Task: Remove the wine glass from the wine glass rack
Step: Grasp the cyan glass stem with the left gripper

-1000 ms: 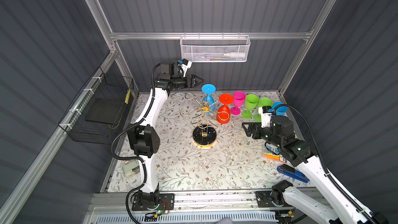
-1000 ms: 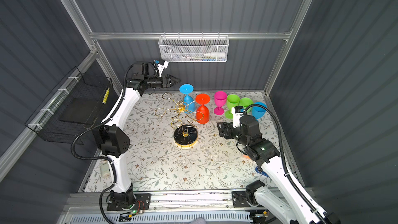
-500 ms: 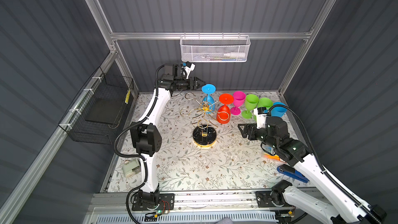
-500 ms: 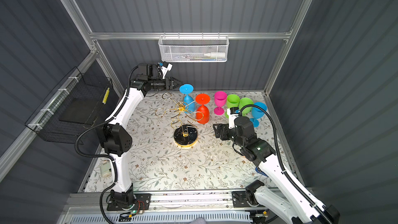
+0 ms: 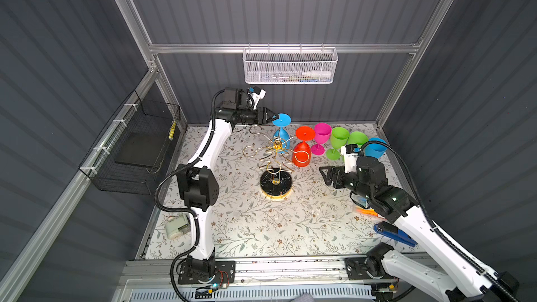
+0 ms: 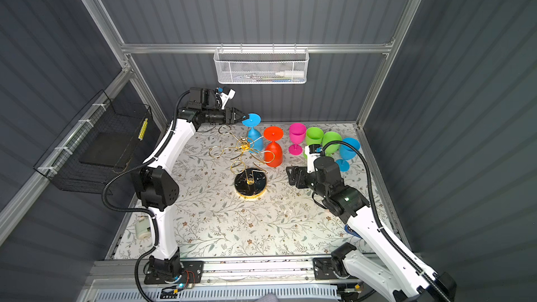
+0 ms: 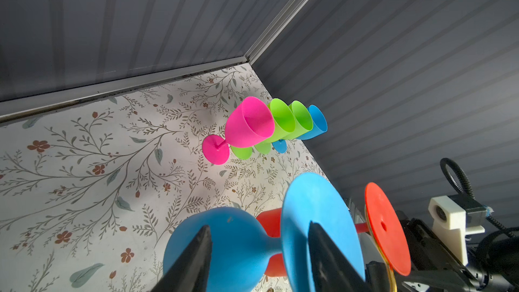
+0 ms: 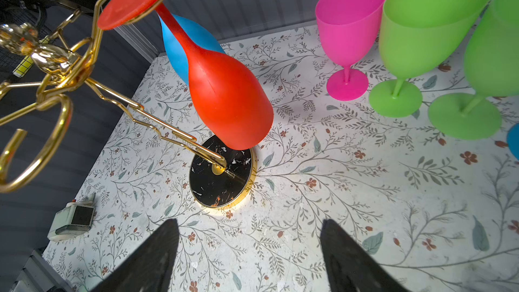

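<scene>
Straddles blue glass (image 5: 281, 136) stem at 12 o'clock of rack (image 5: 283, 185) with half-wide left claw (image 5: 273, 117) to unhook; holds right claw (image 8: 250, 223) wide, empty

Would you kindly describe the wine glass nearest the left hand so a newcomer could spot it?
On the floral table stands the gold wine glass rack. Two glasses hang upside down from it: the red glass and yours, the blue glass.

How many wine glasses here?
6. Hanging blue glass, red glass: inverted on the rack. Pink glass, green glass, second green glass, standing blue glass: upright on the table.
</scene>
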You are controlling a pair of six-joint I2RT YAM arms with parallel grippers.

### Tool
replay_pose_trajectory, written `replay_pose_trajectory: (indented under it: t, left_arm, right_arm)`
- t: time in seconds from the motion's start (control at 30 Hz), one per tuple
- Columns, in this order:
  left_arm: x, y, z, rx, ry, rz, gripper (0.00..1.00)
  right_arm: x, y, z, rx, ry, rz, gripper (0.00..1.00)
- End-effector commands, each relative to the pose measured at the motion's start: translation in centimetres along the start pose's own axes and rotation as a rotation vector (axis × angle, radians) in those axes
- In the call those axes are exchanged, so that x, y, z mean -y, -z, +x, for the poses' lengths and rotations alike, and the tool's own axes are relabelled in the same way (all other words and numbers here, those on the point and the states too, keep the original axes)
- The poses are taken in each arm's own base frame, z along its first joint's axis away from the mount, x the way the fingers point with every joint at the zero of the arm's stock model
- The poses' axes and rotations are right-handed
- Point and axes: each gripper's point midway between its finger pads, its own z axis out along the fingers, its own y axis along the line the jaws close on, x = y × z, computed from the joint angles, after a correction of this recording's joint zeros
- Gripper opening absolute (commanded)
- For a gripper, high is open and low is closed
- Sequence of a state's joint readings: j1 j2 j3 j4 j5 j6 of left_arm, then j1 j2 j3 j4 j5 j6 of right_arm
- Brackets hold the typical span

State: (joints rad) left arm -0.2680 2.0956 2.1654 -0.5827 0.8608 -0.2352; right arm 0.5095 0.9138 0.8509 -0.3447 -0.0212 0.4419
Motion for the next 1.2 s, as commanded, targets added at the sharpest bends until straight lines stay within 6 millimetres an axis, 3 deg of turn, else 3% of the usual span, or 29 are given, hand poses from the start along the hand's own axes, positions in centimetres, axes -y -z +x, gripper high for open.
replay_pose_trajectory:
  t: [0.0, 0.77, 1.17]
  left_arm:
    - [0.6, 0.1, 0.6, -0.023, -0.003, -0.003, 0.5]
    - [2.9, 1.3, -0.9, 0.012, -0.022, 0.036, 0.01]
    - [5.0, 1.8, -1.4, 0.027, 0.005, 0.126, 0.0]
  right_arm:
    - [0.1, -0.2, 0.0, 0.009, -0.002, 0.008, 0.82]
    - [0.4, -0.1, 0.2, 0.015, -0.011, 0.023, 0.83]
    - [0.4, 0.2, 0.3, 0.023, -0.02, 0.015, 0.83]
